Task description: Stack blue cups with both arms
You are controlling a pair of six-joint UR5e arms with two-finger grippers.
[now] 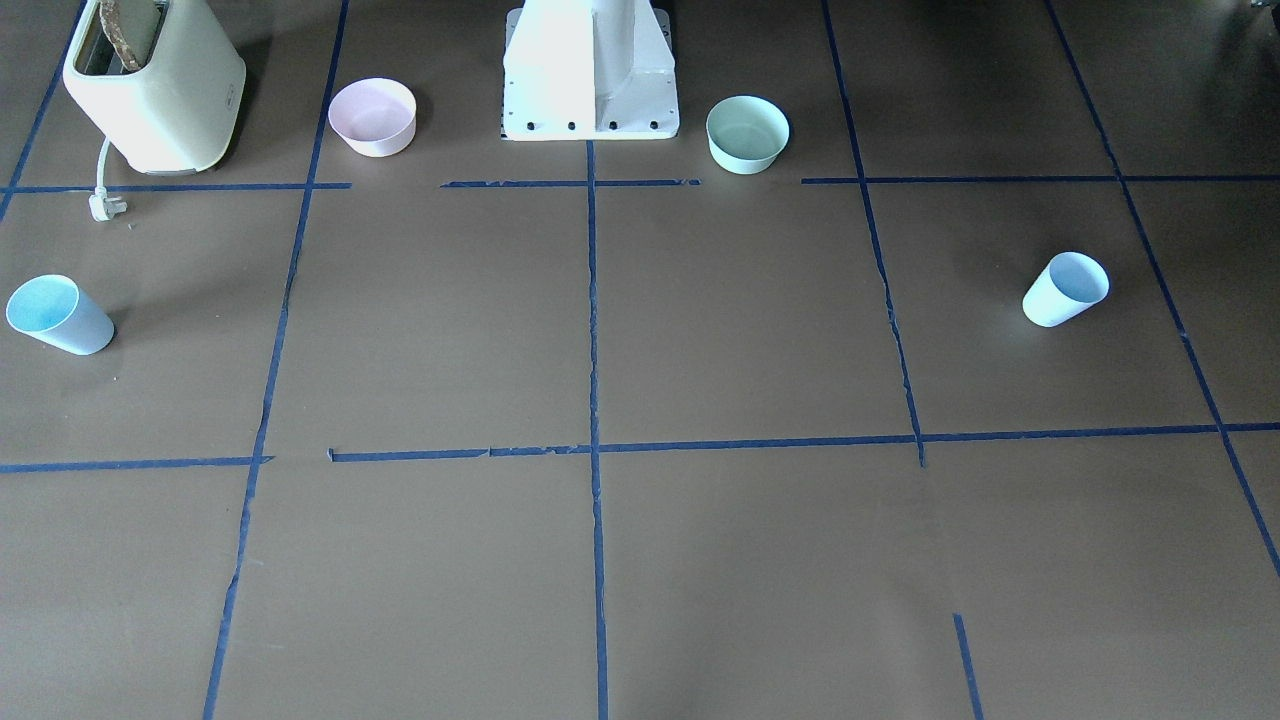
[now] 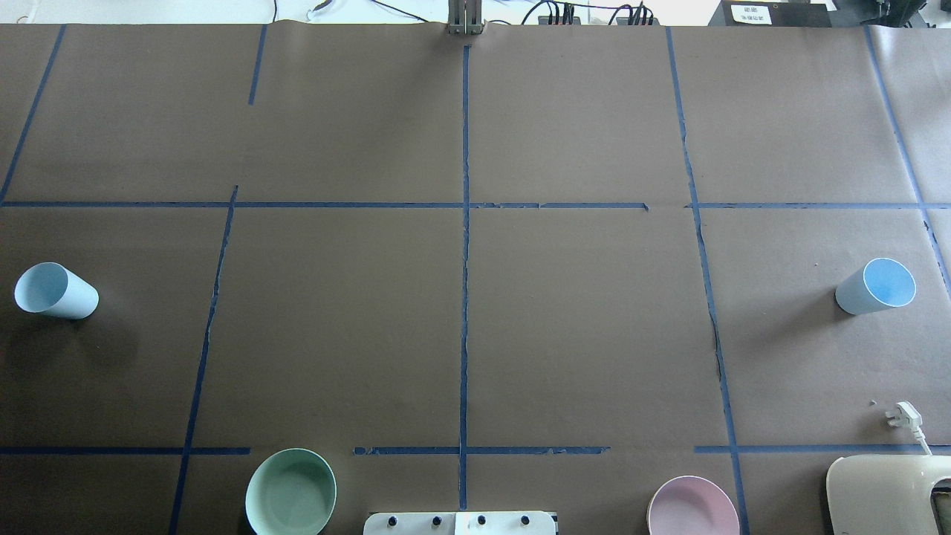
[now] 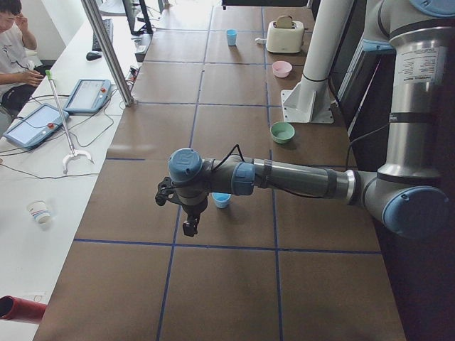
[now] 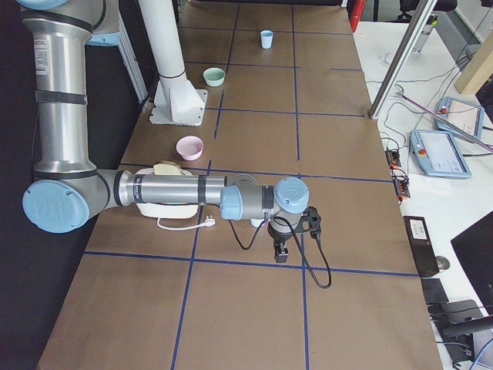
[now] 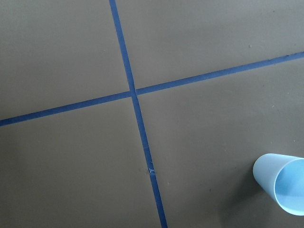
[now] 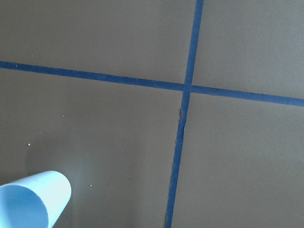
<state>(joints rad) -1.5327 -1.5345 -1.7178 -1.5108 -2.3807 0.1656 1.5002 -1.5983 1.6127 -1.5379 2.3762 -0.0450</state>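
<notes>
Two pale blue cups stand upright, far apart on the brown table. One cup (image 2: 56, 291) is on my left side and also shows in the left wrist view (image 5: 285, 185). The other cup (image 2: 877, 286) is on my right side and also shows in the right wrist view (image 6: 33, 199). My left gripper (image 3: 190, 226) hangs over the table just beside the left cup (image 3: 222, 200). My right gripper (image 4: 280, 250) hangs beside the right cup (image 4: 258, 222), which the arm mostly hides. Both grippers show only in the side views, so I cannot tell whether they are open or shut.
A mint-green bowl (image 2: 290, 492) and a pink bowl (image 2: 692, 507) sit either side of the white pedestal (image 1: 590, 70). A cream toaster (image 1: 155, 85) with its loose plug (image 1: 103, 207) stands at my right rear. An operator (image 3: 11, 42) sits by the side bench.
</notes>
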